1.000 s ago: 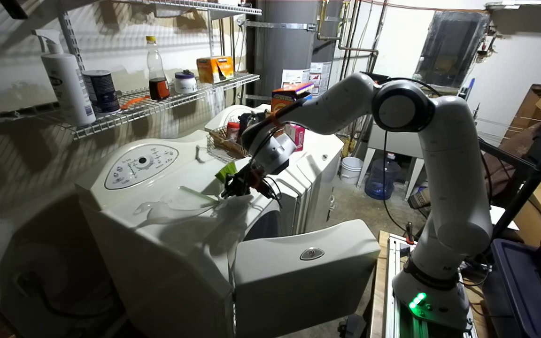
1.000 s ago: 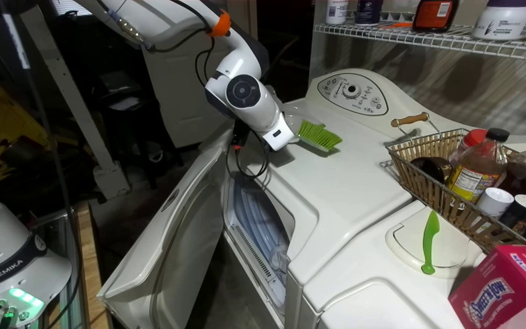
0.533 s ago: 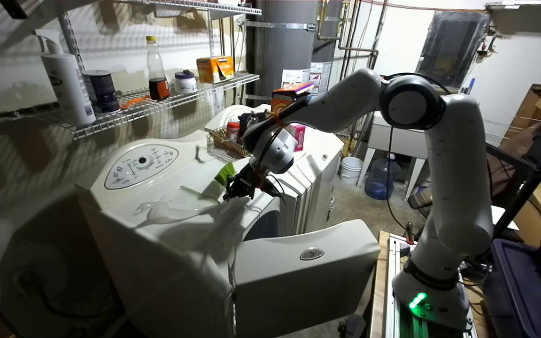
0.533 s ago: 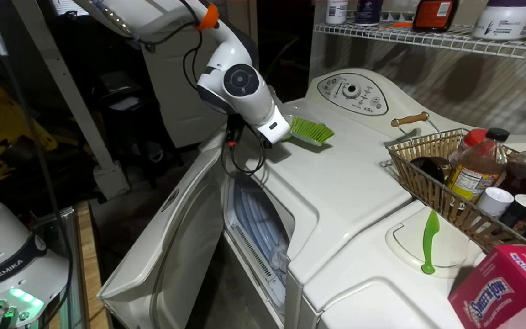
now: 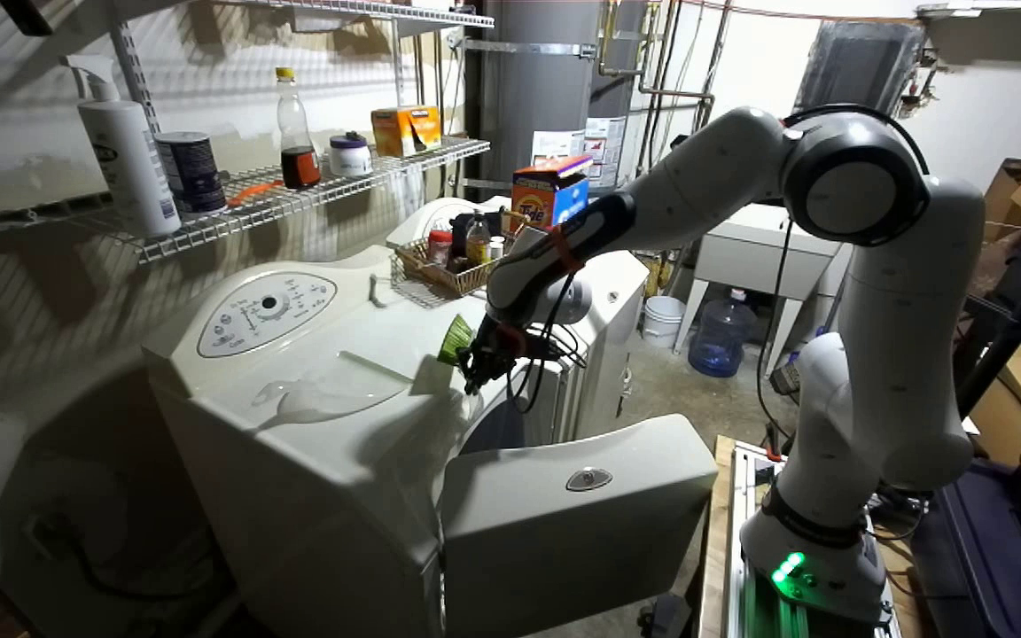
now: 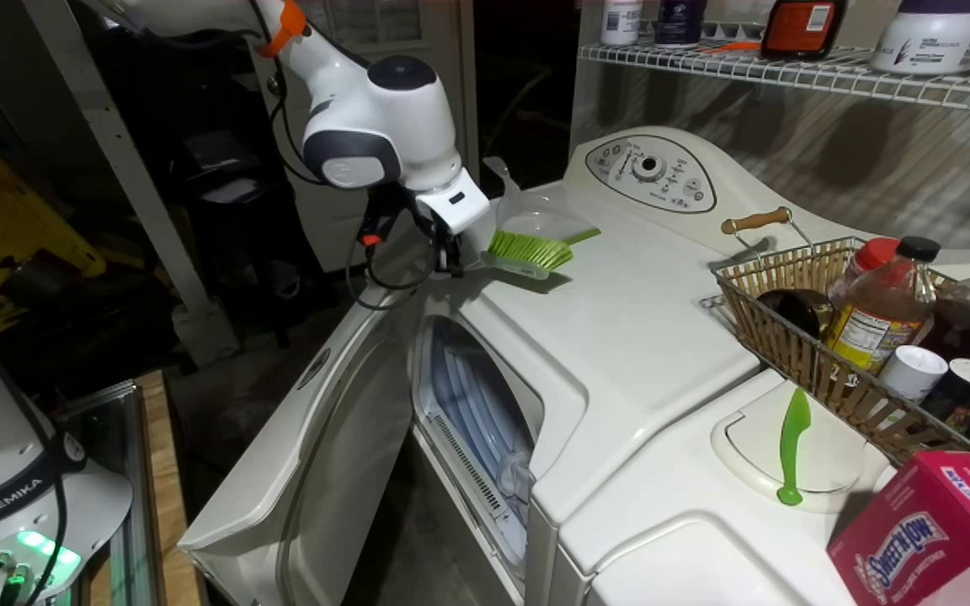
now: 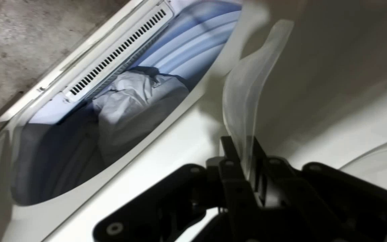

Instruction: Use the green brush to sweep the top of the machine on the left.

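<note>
Fingers (image 7: 233, 173), nearly together, pinch the translucent handle (image 7: 242, 94) of the green brush (image 6: 529, 250) from both sides.

The front-loading machine (image 6: 620, 311), Tide box (image 5: 535, 206) and utility sink (image 5: 754, 244) mark this as a laundry room.

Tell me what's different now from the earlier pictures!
The hand and the green brush moved over the machine toward its front edge, by the open door, and the arm drew back. The hand still holds the brush, so nothing was grabbed or let go. The clear dustpan, the basket and the door stayed put.
</note>
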